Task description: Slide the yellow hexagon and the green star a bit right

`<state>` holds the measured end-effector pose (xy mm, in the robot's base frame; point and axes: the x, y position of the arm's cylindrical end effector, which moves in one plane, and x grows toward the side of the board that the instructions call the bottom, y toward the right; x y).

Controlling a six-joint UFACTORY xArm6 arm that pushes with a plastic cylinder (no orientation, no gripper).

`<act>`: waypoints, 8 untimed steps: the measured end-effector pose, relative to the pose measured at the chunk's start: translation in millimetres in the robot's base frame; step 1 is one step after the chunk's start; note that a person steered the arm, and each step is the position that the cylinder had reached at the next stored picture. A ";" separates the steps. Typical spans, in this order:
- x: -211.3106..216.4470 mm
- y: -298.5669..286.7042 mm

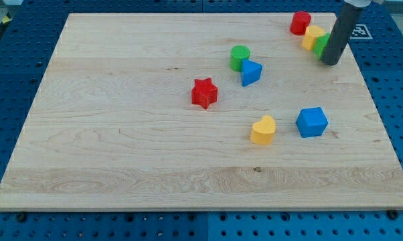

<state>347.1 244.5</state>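
Observation:
The yellow hexagon (pixel 313 37) lies near the view's top right of the wooden board (pixel 121 134). The green star (pixel 321 45) sits just right of and below it, touching it, and is mostly hidden behind my rod. My tip (pixel 331 63) rests on the board directly at the green star's lower right side. A red cylinder (pixel 300 23) stands just left of and above the yellow hexagon.
A green cylinder (pixel 239 57) and a blue triangle (pixel 251 72) sit together at upper middle. A red star (pixel 204 92) is near the centre. A yellow heart (pixel 263 130) and a blue cube (pixel 312 122) lie lower right. The board's right edge is near my rod.

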 end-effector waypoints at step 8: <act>-29.9 -130.5</act>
<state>317.2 114.0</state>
